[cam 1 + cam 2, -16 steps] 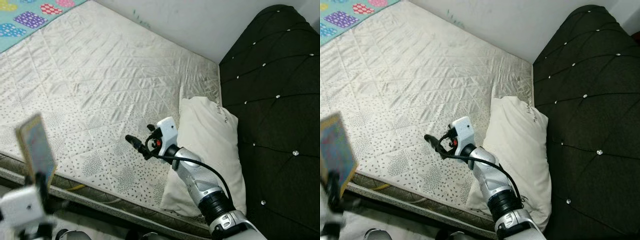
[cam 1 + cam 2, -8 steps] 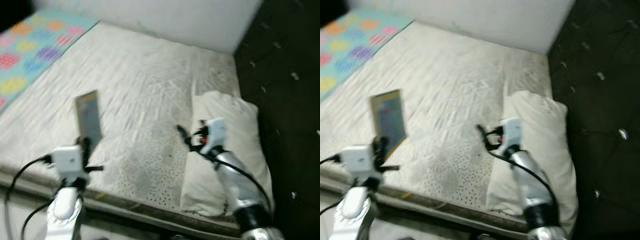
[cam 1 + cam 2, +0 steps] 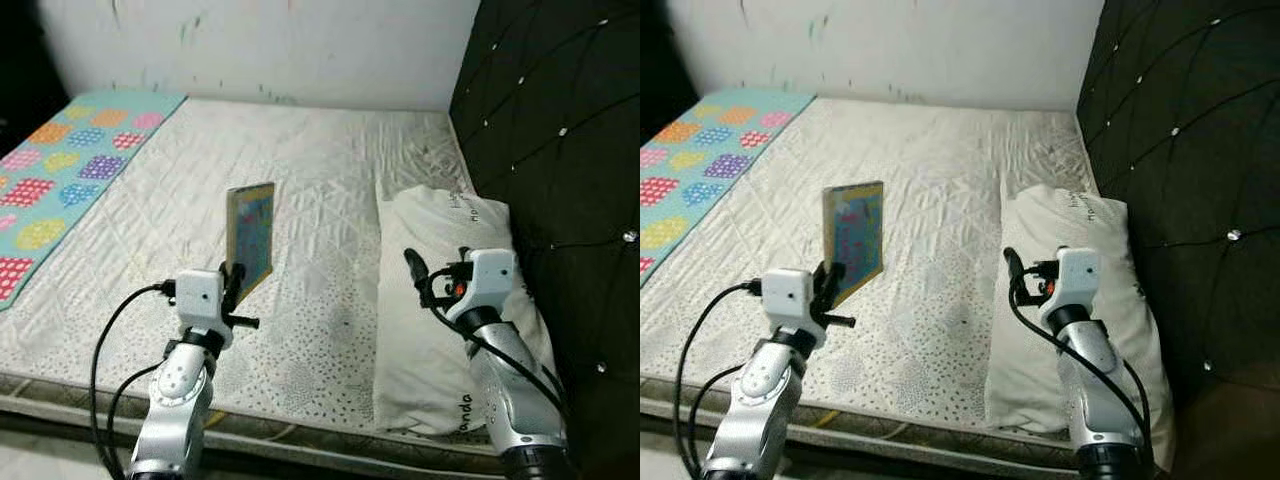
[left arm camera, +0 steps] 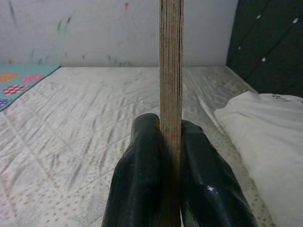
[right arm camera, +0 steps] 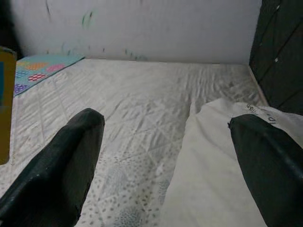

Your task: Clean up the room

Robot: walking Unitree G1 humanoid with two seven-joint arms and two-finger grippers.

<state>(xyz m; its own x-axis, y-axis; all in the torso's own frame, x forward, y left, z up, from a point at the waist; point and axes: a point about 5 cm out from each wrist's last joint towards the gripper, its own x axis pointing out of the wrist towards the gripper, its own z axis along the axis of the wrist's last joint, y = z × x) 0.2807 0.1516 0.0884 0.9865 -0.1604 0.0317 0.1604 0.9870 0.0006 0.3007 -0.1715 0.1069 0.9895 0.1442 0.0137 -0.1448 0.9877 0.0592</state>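
Since the earlier frames the camera has swung so that the whole width of the mattress (image 3: 320,190) now shows up to the wall, and the left hand (image 3: 236,277) has come up from the near edge of the mattress to a spot over its near part, with the book in plainer sight. The left hand pinches a thin book (image 3: 250,238) by its lower edge, its two black fingers (image 4: 142,179) pressed against either cover, so that the book stands upright above the mattress without touching it; the wrist view shows the book edge-on between the fingers. The right hand (image 3: 418,275) hovers over the near part of the mattress too, above the inner edge of a white pillow (image 3: 440,330), and its fingers (image 5: 61,165) are spread wide apart with nothing between them. The pillow lies flat on the mattress, at the end that meets the dark tufted headboard (image 3: 550,150), which rises just beside it. At the far opposite end of the mattress from the headboard, a turquoise blanket (image 3: 60,170) with coloured patches lies spread on the mattress. The book is between the blanket and the pillow, nearer the pillow.
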